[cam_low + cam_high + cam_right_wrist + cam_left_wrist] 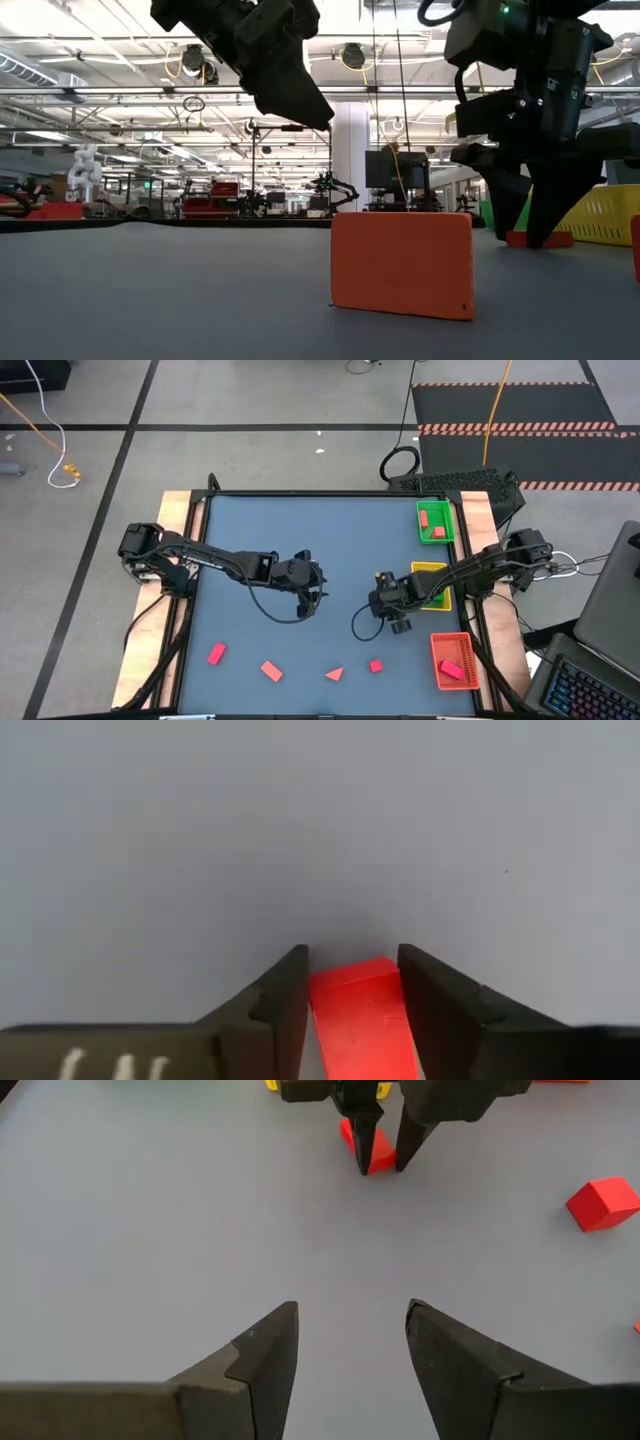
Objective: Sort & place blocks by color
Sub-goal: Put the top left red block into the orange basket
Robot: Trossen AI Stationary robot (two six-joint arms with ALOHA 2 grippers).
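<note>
My right gripper point(397, 620) stands low over the table's middle right, part open around a small red block point(360, 1010) that lies on the grey surface. The low view shows this block point(540, 238) flat on the table under the fingers. My left gripper point(311, 598) hovers open above bare table left of it, touching nothing; its wrist view point(350, 1340) looks toward the right gripper point(382, 1165). Several more red blocks lie along the near edge: a cuboid point(216, 653), another cuboid point(271, 671), a triangle point(334, 674) and a cube point(375, 666). My right gripper has the red block between its two part-open fingers, not yet pinched, one finger point(275, 1010) by each long side face point(325, 1020). The fingers come from above, pointing down, and lie across the block. The block's underside rests on the table.
Three trays line the table's right side: a green tray point(448, 520) holding red pieces, a yellow tray point(428, 568) just behind my right arm, and a red tray point(437, 660) with a red block inside. A red block point(402, 263) stands close to the low camera.
</note>
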